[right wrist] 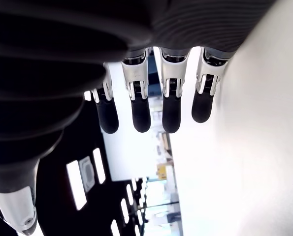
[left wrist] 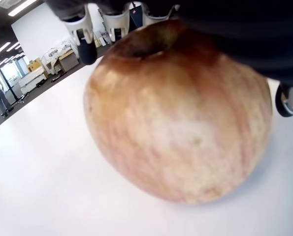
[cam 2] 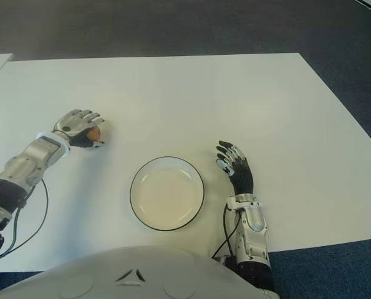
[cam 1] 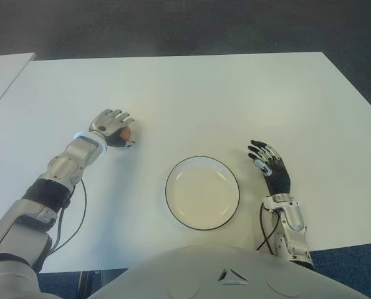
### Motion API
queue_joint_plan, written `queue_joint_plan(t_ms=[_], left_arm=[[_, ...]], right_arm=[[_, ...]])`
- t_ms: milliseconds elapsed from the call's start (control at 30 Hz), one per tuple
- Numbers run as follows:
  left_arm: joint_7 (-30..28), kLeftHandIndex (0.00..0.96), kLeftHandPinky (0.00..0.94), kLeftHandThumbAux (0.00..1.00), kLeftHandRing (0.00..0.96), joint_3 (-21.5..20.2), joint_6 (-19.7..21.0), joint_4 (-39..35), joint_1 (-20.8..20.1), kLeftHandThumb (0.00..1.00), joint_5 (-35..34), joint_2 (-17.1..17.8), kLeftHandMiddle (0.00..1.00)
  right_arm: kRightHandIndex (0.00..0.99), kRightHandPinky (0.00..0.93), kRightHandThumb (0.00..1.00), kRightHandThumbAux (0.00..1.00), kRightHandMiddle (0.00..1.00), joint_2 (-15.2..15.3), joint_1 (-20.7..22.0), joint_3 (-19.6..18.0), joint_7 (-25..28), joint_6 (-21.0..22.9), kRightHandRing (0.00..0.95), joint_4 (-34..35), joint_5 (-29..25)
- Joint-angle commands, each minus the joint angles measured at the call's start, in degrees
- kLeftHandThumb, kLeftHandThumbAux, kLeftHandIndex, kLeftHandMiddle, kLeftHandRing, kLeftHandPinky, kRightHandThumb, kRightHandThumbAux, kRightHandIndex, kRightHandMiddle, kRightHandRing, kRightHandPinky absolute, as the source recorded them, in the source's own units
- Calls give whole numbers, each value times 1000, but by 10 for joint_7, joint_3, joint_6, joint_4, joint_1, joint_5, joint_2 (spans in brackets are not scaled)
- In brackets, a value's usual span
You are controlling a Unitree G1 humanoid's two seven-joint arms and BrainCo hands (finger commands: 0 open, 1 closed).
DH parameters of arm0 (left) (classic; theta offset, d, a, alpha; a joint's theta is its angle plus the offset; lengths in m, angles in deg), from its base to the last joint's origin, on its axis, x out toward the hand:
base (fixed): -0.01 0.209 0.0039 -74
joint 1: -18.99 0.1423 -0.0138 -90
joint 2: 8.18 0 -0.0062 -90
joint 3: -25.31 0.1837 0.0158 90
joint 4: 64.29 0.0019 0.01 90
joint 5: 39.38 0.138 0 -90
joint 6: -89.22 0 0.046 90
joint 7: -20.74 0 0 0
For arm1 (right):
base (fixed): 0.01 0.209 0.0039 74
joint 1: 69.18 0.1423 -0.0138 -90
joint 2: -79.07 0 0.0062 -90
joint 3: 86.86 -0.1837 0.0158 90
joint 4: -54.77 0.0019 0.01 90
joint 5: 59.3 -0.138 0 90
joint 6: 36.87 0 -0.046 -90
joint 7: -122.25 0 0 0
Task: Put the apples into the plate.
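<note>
One reddish-yellow apple [left wrist: 180, 113] sits on the white table [cam 1: 235, 99], left of the middle. My left hand [cam 1: 113, 128] is cupped around it from the left. The fingers [left wrist: 86, 45] arch past its far side and stand off its skin, and the apple's base rests on the table. Only a sliver of the apple [cam 1: 126, 132] shows past the hand in the eye views. An empty white plate [cam 1: 173, 171] with a dark rim lies near the front edge, to the right of the apple. My right hand [cam 1: 267, 163] shows just right of the plate, fingers spread and holding nothing.
A second white table's corner [cam 1: 4, 68] shows at the far left. Dark carpet [cam 1: 173, 25] surrounds the table. A black cable [cam 1: 79, 212] hangs from my left forearm near the front edge.
</note>
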Motion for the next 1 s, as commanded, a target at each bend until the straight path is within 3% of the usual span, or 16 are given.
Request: queue_joint_plan(t_ms=[33,700,867,1000], left_arm=[[4,0,0,255,0,6,8,13,19,245,0,15,0],[43,0,8,370,0,34,17,86,-4,324,5,15,0],[54,0,79,433,0,33,17,100,-5,372,-2,14,0],[76,57,219,507,130,39,21,136,-15,537,0,7,110]], right_arm=[[240,211,283,609,216,1,-12,-9,2,26,190,-41,-6],[244,183,265,587,238,18,11,-28,17,5,188,-73,-6],[236,156,270,576,229,20,16,-34,21,7,171,-77,-11],[233,137,283,559,222,23,20,-40,25,10,155,-79,-17]])
